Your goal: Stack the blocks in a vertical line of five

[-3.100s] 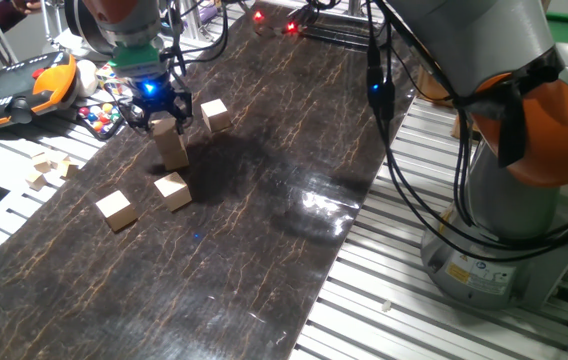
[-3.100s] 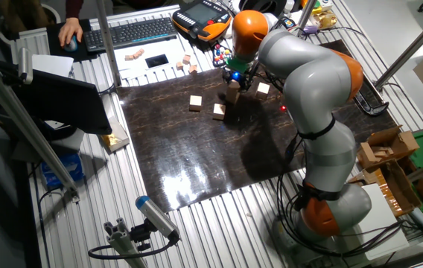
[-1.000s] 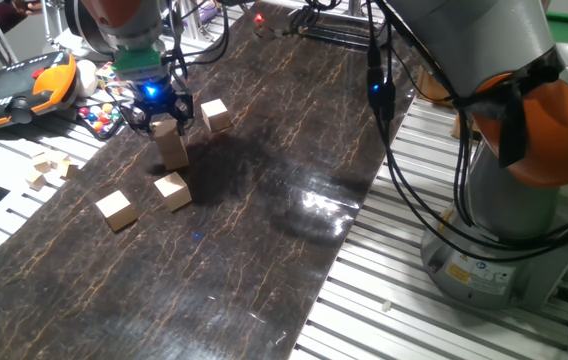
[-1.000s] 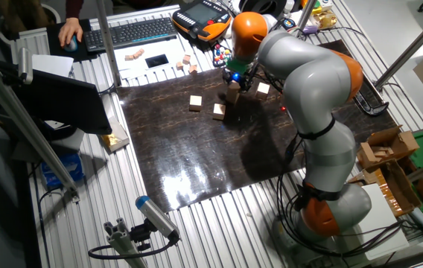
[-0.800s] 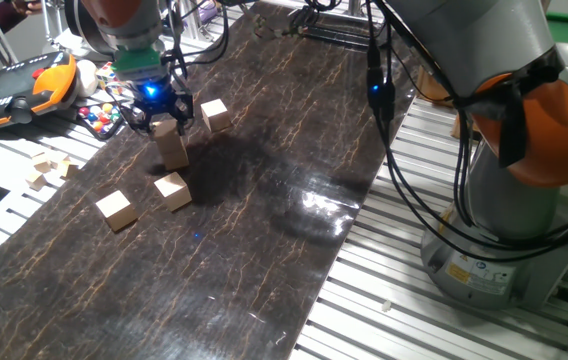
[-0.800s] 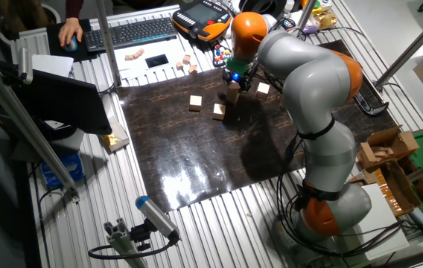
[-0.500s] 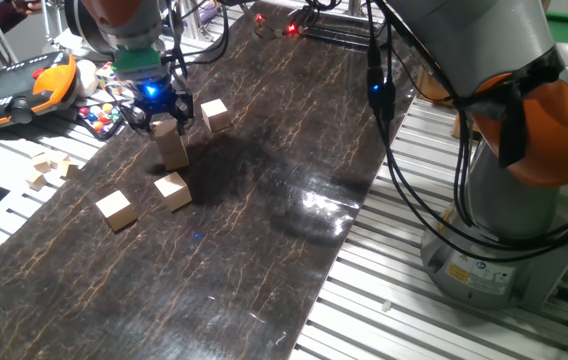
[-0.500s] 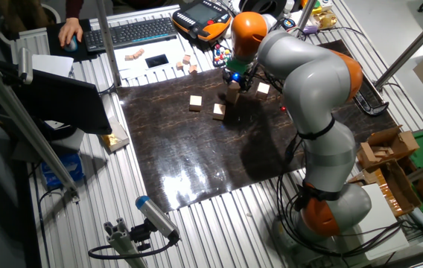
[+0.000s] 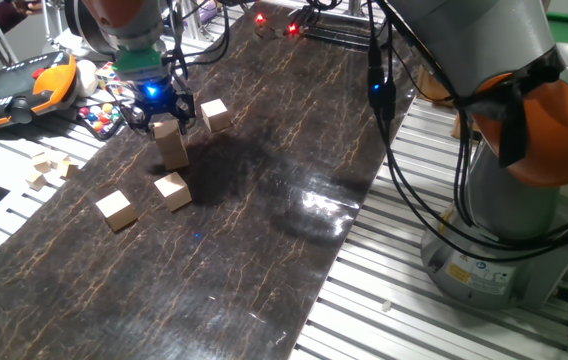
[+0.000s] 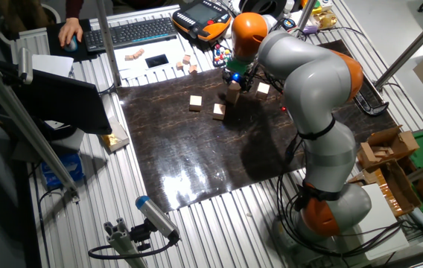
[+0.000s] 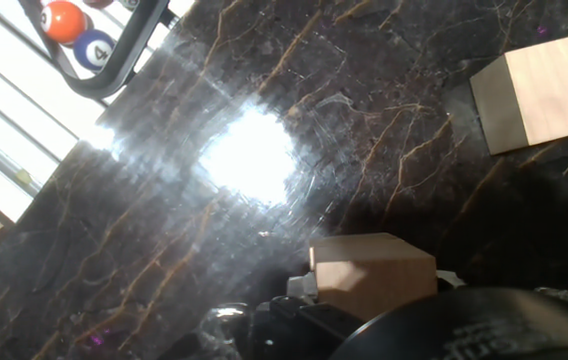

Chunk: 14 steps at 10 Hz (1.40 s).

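Two tan blocks stand stacked (image 9: 172, 148) at the far left of the dark mat, also in the other fixed view (image 10: 232, 94). My gripper (image 9: 164, 115) sits over the stack, its fingers straddling the top block (image 11: 372, 275) with small gaps on both sides, so it looks open. One loose block (image 9: 214, 114) lies just right of the stack and shows in the hand view (image 11: 539, 90). Two more loose blocks lie nearer on the mat, one (image 9: 172, 190) just in front of the stack and one (image 9: 116, 210) left of that.
A rack of billiard balls (image 9: 99, 115) and an orange teach pendant (image 9: 24, 85) lie beyond the mat's left edge. Small pale wooden bits (image 9: 44, 168) sit on the slatted table. The arm's base (image 9: 504, 200) stands at the right. A keyboard (image 10: 133, 31) is at the back.
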Each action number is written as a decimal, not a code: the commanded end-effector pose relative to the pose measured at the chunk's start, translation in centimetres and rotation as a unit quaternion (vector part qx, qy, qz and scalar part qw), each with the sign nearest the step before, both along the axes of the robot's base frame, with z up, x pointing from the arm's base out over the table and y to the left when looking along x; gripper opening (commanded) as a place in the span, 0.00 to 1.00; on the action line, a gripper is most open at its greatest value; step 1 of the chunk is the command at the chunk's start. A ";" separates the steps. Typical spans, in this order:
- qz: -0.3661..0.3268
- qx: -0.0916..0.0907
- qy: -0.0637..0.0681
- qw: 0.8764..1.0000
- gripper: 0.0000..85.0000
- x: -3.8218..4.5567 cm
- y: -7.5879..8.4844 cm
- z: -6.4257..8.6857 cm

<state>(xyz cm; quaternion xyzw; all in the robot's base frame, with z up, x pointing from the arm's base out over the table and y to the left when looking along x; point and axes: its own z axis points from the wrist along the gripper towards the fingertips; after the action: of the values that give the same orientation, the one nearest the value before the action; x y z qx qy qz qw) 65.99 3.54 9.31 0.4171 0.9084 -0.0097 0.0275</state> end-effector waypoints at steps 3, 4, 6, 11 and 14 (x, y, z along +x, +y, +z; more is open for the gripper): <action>0.010 0.001 0.000 1.000 0.73 -0.01 0.1 0.0; 0.016 0.000 0.001 1.000 0.74 -0.03 0.1 0.0; 0.033 -0.002 0.000 0.999 0.74 -0.05 0.1 0.0; 0.057 -0.006 0.000 0.998 0.74 -0.11 0.2 -0.1; 0.069 -0.003 0.002 0.998 0.73 -0.13 0.3 -0.1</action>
<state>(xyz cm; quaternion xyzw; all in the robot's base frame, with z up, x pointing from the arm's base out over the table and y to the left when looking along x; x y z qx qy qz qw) 65.86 3.81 9.25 0.3528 0.9352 -0.0118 0.0271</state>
